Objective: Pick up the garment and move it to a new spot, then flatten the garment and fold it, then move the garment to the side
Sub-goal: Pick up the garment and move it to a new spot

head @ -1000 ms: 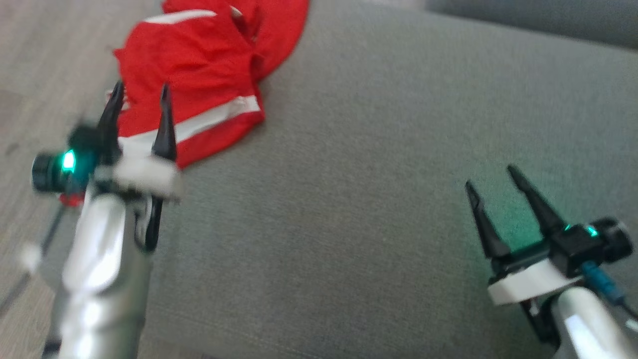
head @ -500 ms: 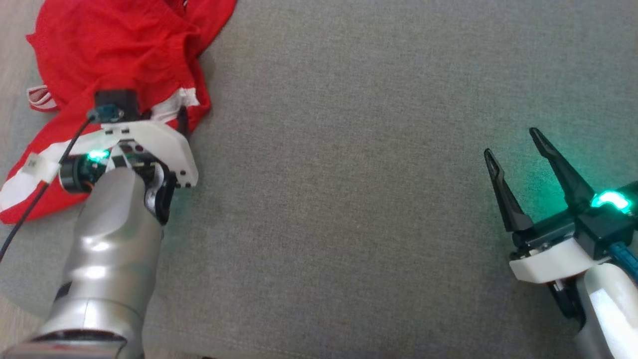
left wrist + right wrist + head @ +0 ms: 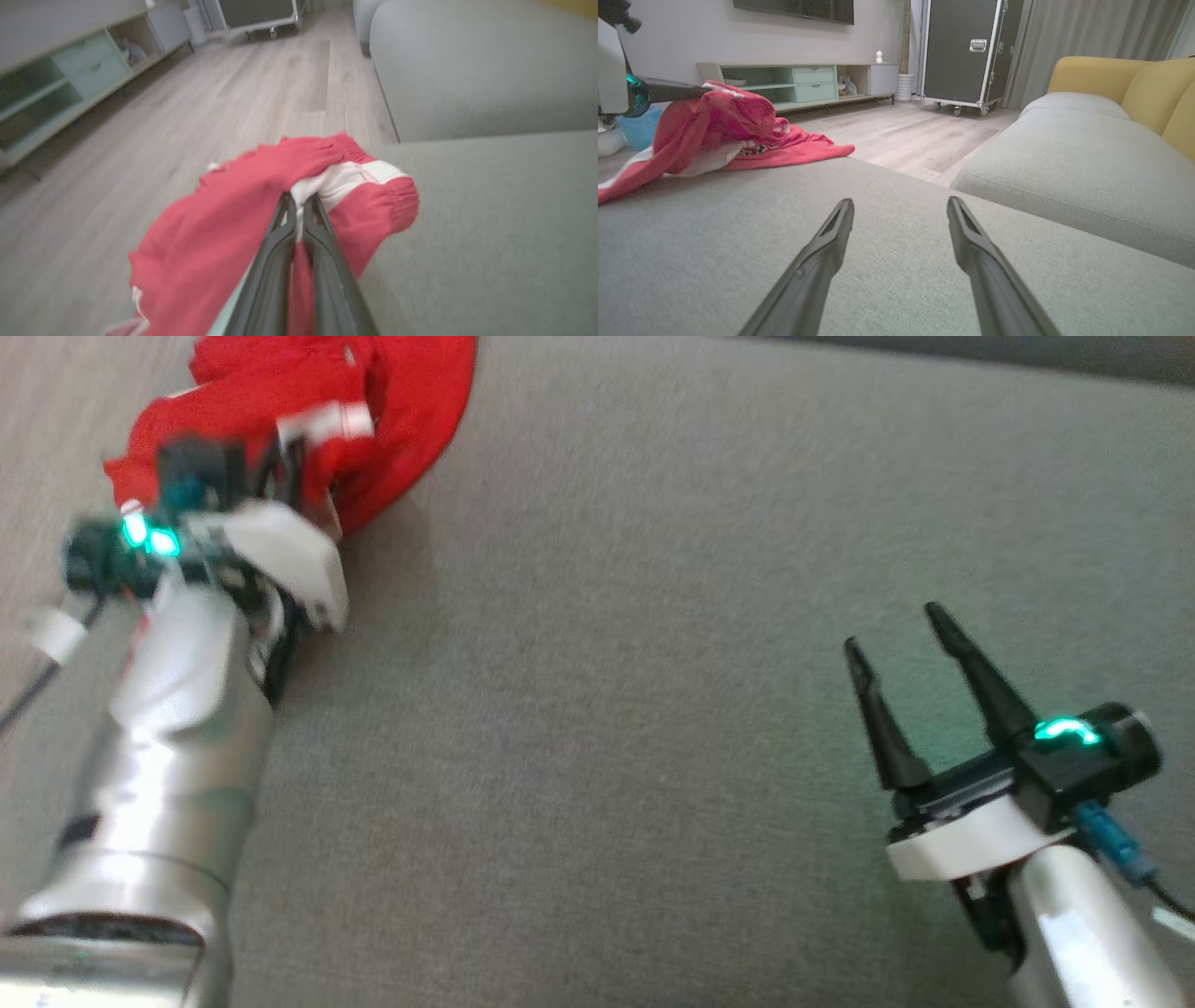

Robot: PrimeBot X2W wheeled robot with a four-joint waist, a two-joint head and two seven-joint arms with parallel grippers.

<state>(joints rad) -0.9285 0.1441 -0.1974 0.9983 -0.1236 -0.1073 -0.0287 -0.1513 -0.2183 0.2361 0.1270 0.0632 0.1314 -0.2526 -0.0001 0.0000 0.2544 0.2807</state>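
Left end effector (image 3: 300, 198) clenched on the garment (image 3: 219, 238) — the two dark fingers (image 3: 275, 242) are pressed together, with a fold of the white band (image 3: 345, 179) pinched at their tips, right beside the gathered elastic edge. Red cloth bunches around the tips and drapes down on both sides of them. In the right wrist view the gripped part is lifted off the surface. The rest trails down onto the grey sofa seat (image 3: 653, 663), with a flat tail lying at the seat's far edge next to the wood floor (image 3: 196, 107). Head view is blurred on this side. There the garment sits at the seat's upper-left corner, the left wrist with green lights is just in front of it, and the silver forearm (image 3: 177, 737) runs down to the bottom-left.

Right end effector (image 3: 892, 627) released — fingers spread wide over bare seat fabric at the lower right, well apart from the garment. Cannot tell whether the tips touch the seat.

Farther out in the right wrist view:
- second seat cushion (image 3: 1087, 154) to the right, with a yellow backrest (image 3: 1111, 79)
- black wheeled case (image 3: 966, 51) by the back wall
- low cabinet (image 3: 803, 79) with pale green drawers
- blue basket (image 3: 635, 128) at far left
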